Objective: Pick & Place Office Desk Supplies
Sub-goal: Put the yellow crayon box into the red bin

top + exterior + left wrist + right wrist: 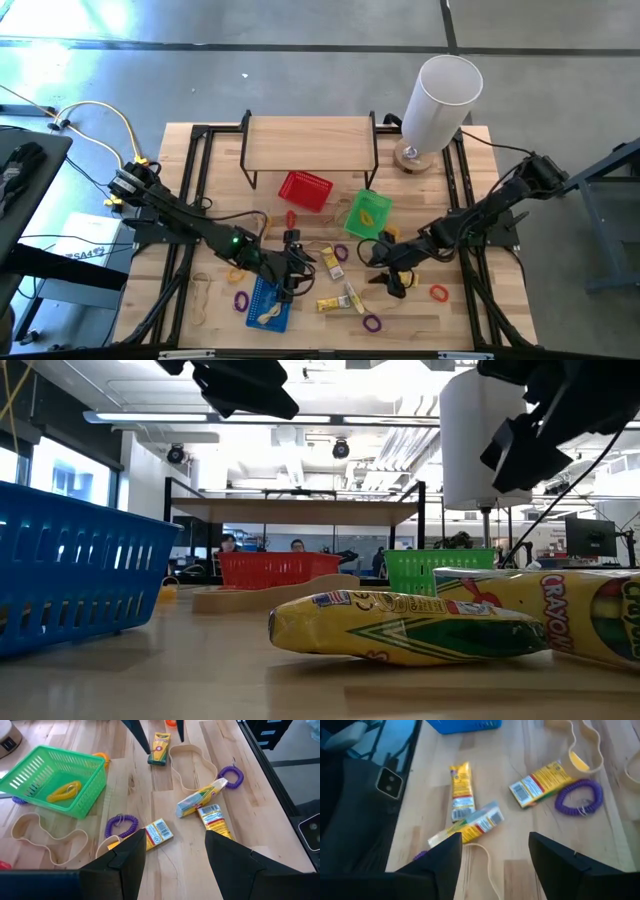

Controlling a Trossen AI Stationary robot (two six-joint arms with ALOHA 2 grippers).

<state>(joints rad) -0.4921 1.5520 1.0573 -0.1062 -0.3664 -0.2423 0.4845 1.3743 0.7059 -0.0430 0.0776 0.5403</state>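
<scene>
Crayon packs [410,625] lie mid-bench between both arms. Left gripper [175,852] and right gripper [492,855] hover, fingers apart, empty. Descend straight, straddle one pack's narrow sides.

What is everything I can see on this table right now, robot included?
Pale wooden table: one, under everything.
Wooden shelf on black frame: one, far edge.
Tall white cylinder: one, far right corner.
Plastic baskets: red basket and green basket mid-table, blue basket front.
Yellow crayon boxes: at least four, centre front.
Purple coil loops: at least three, scattered.
Orange coil loops: at least two, one right, one beside green basket.
Yellow coil loop: one, inside green basket.
Tan rubber bands: several, scattered.
Left end effector, right end effector: black, open, empty, over the boxes.
</scene>
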